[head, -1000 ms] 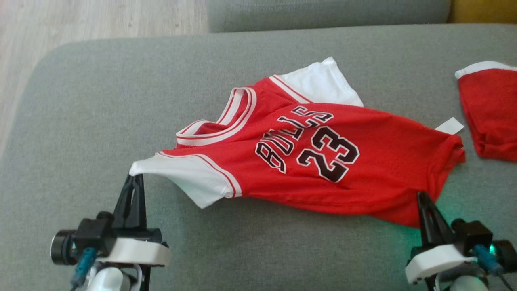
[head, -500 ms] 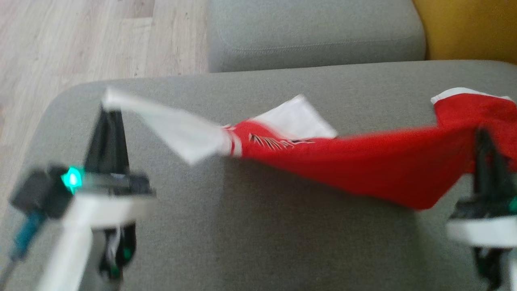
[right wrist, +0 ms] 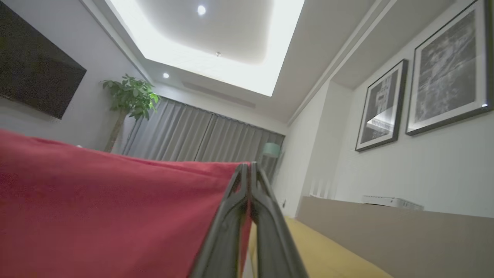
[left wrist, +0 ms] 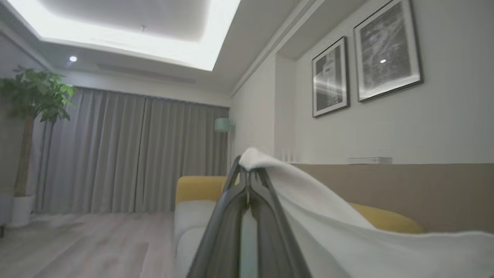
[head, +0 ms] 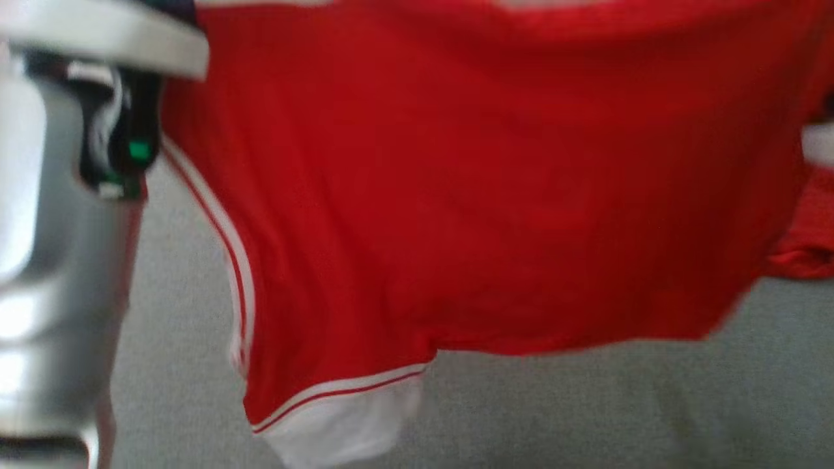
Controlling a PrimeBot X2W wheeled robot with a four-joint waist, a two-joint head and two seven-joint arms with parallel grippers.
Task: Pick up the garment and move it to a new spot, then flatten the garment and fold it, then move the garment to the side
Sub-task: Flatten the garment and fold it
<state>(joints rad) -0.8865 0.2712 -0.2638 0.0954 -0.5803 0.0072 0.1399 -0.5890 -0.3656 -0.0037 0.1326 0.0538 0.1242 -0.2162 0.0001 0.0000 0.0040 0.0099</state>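
Observation:
The garment (head: pixel 495 176) hangs lifted off the sofa, spread as a red sheet close before the head camera, with a white sleeve (head: pixel 332 430) and striped trim dangling at its lower edge. Its letters and number are hidden. In the left wrist view my left gripper (left wrist: pixel 249 172) is shut on a white sleeve corner (left wrist: pixel 328 224) that drapes away to the right. In the right wrist view my right gripper (right wrist: pixel 248 170) is shut on the red hem (right wrist: pixel 115 216), which stretches to the left. My left forearm (head: pixel 58 247) stands at the left of the head view.
The grey sofa seat (head: pixel 586 404) lies below the hanging cloth. A second red cloth (head: pixel 805 241) lies at the right edge. The wrist views look out into the room: a yellow cushion (left wrist: pixel 197 187), a potted plant (left wrist: pixel 34 100), curtains and framed pictures on the wall.
Both grippers have risen, carrying the garment from flat on the sofa up into the air. It now hangs stretched between them near the head camera, whose view has also shifted.

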